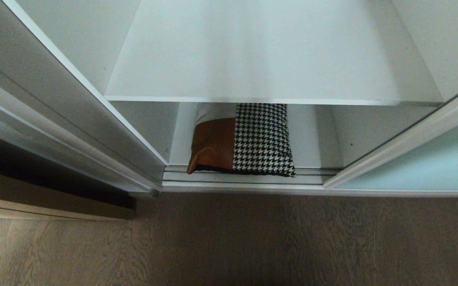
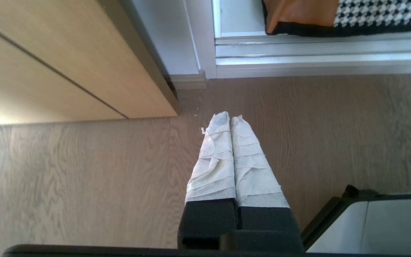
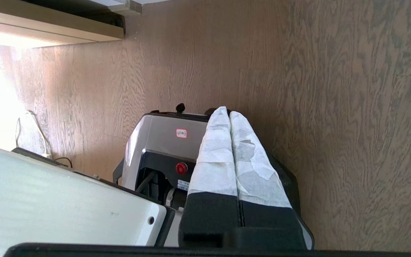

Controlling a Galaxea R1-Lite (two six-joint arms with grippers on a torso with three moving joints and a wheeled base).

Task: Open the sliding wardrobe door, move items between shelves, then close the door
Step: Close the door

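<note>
The wood-grain floor [image 1: 229,242] fills the near half of the head view and is bare right up to the wardrobe's silver bottom track [image 1: 245,178]. The sliding wardrobe door [image 1: 431,163], frosted blue-green with a pale frame, stands pushed to the right, leaving the middle of the wardrobe open between it and the white left frame [image 1: 94,115]. Inside, the upper shelf [image 1: 253,51] is a wide bare white board with a clear front edge. Below it, the lower shelf [image 1: 312,135] carries the cushion [image 1: 245,139], tan leather on its left, houndstooth on its right, lying flat with its near edge touching the track and open board on both sides.

Neither arm shows in the head view. The left wrist view alone shows the left gripper [image 2: 230,119], wrapped fingers pressed together, empty, above floor near the track's left corner, beside a light wood panel [image 2: 59,67]. The right wrist view shows the right gripper [image 3: 227,113], fingers likewise together and empty, over the robot's base [image 3: 162,142].
</note>
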